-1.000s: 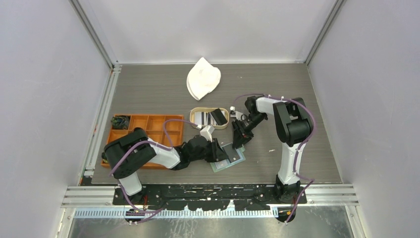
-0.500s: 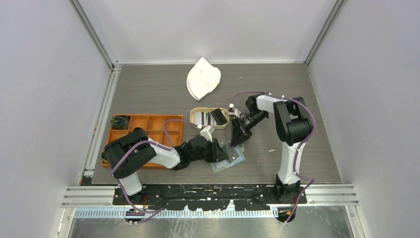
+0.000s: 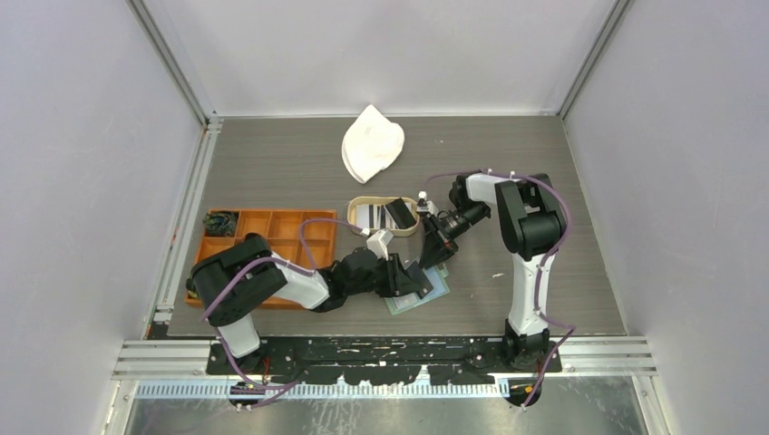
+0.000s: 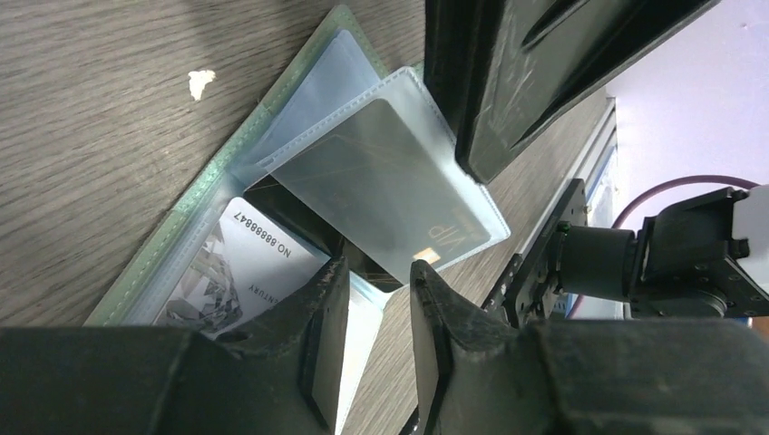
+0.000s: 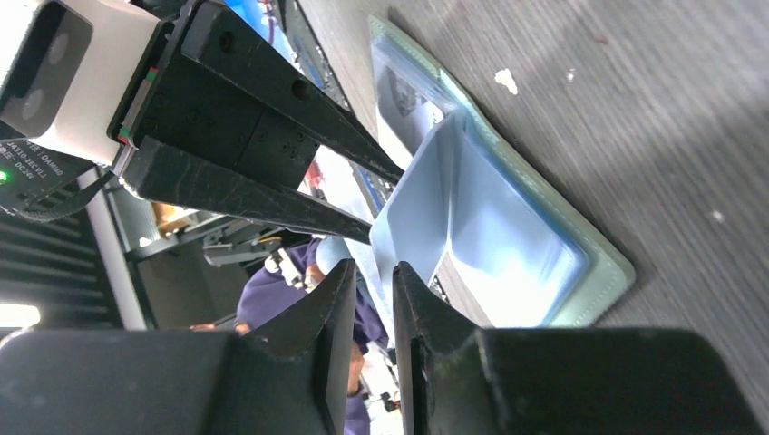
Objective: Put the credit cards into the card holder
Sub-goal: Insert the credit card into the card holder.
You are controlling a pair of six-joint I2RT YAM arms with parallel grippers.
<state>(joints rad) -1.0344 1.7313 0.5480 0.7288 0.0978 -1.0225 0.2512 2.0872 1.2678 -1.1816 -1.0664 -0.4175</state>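
The grey wood-grain desk (image 3: 272, 163) carries an orange compartmented tray (image 3: 281, 214) at its left, with a crumpled white cloth (image 3: 372, 145) near the far edge. An oval wooden tray (image 3: 361, 203) sits near the middle and holds some of the credit cards (image 3: 370, 215), one striped and one black. Nearer the arms, just in front of that tray, the sage-green card holder (image 3: 437, 290) lies open flat on the desk, its clear pockets fanned upward. Both arms reach in over it from opposite sides. The left hand (image 4: 376, 272) hovers low over the holder's near half, its fingers a narrow gap apart with the corner of a black card (image 4: 349, 258) showing between them – whether they pinch it cannot be told. The right hand (image 5: 372, 272) comes in from the far side with its fingers almost pressed together at the raised edge of a clear pocket (image 5: 490, 217); whether it grips that edge cannot be told either. One lifted pocket holds a dark card marked VIP (image 4: 390, 199), and a pale card printed with a number (image 4: 245, 272) lies in the pocket beneath. A small white speck (image 4: 201, 83) lies on the desk just beside the holder.
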